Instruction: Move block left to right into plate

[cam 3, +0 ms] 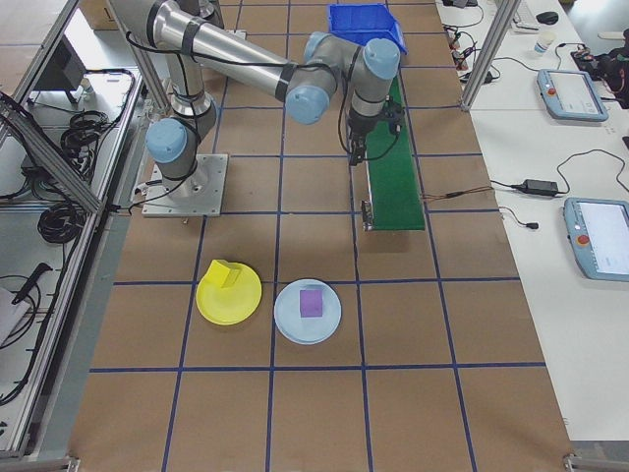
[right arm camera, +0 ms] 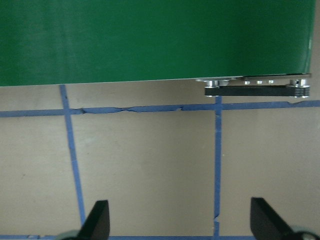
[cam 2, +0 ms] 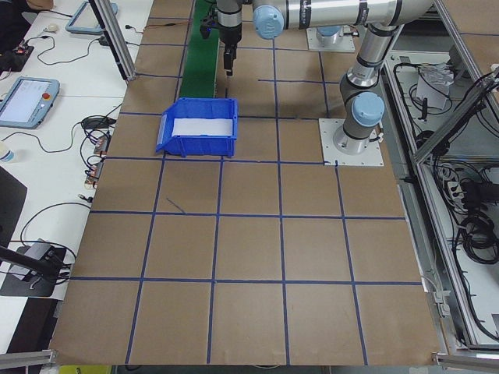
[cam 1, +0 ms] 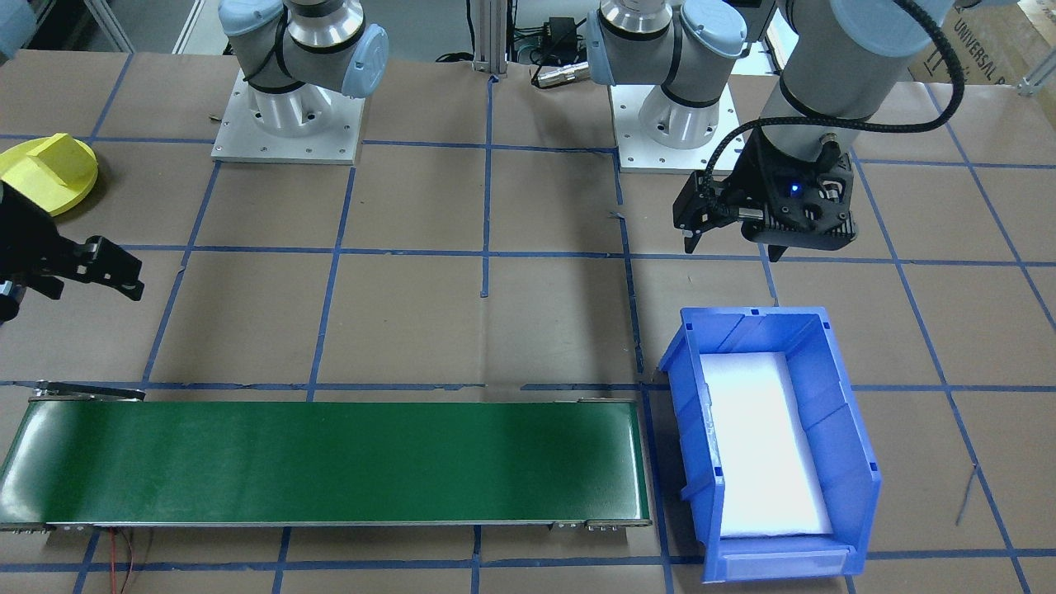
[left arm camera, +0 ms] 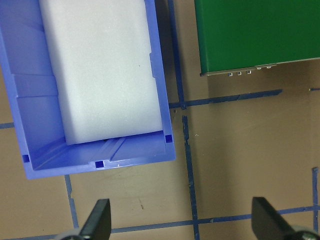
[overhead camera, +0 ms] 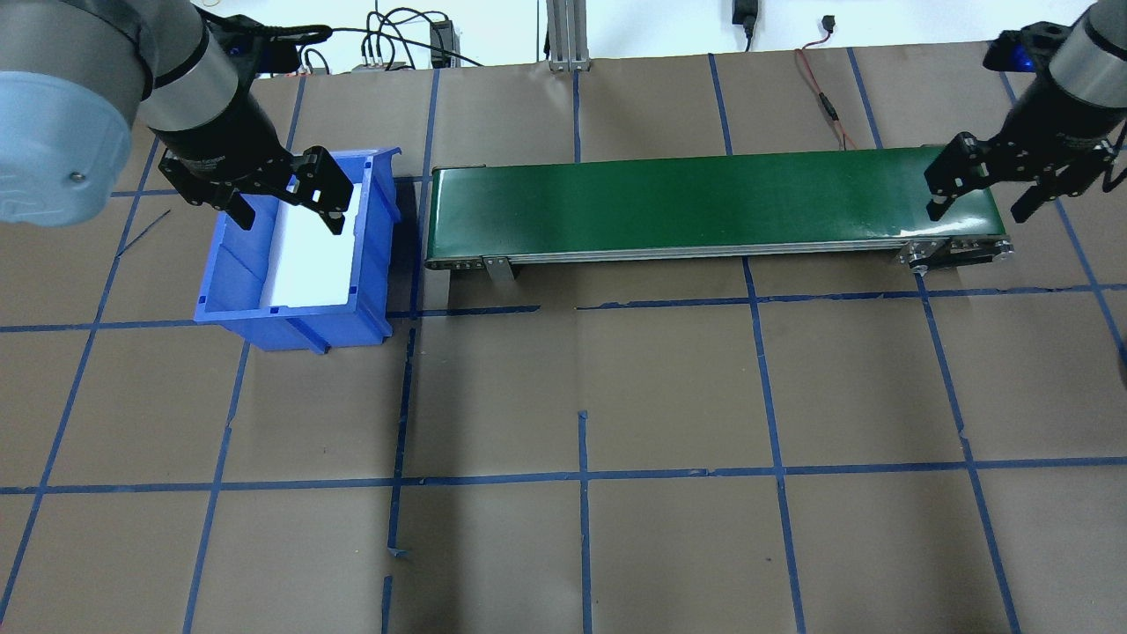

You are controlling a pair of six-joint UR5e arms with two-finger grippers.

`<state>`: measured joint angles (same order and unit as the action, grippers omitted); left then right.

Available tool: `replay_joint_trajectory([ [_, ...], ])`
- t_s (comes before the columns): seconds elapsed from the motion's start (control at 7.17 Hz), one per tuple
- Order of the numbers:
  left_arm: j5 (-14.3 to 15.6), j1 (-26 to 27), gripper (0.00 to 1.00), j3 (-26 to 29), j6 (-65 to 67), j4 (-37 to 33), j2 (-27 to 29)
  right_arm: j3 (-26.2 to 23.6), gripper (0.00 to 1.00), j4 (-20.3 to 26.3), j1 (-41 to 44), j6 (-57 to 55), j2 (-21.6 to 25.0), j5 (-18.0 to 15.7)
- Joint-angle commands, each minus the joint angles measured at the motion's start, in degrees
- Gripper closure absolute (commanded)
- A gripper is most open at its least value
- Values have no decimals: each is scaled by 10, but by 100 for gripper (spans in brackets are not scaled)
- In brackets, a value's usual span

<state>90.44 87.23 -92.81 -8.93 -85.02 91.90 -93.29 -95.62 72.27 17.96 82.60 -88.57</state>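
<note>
A yellow block (cam 3: 226,273) rests on a yellow plate (cam 3: 228,300), which also shows at the table edge (cam 1: 29,186) with the block (cam 1: 62,157) on it. A purple block (cam 3: 311,302) lies on a pale blue plate (cam 3: 308,324). My left gripper (overhead camera: 286,201) hangs open and empty above the robot-side end of the blue bin (overhead camera: 295,317); its wrist view shows its fingertips (left arm camera: 97,220) over bare paper. My right gripper (overhead camera: 979,207) is open and empty at the right end of the green conveyor belt (overhead camera: 704,198).
The blue bin (cam 1: 850,445) holds only a white foam liner (cam 1: 763,445). Nothing lies on the conveyor belt (cam 1: 330,462). Brown paper with a blue tape grid covers the table. Both arm bases (cam 1: 285,124) stand at the robot side.
</note>
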Motion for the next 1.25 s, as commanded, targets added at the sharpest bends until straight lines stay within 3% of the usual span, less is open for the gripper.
replay_joint_trajectory([
  [0.0,0,0,0,0,4,0,-1,5,0,4,95,-6,30,4],
  [0.42,0,1,0,0,5,0,0,51,0,22,123,-13,27,48],
  [0.7,0,1,0,2,6,1,0,64,0,48,132,-54,23,31],
  [1.12,1,3,0,0,5,-7,-9,68,0,42,132,-92,20,9],
])
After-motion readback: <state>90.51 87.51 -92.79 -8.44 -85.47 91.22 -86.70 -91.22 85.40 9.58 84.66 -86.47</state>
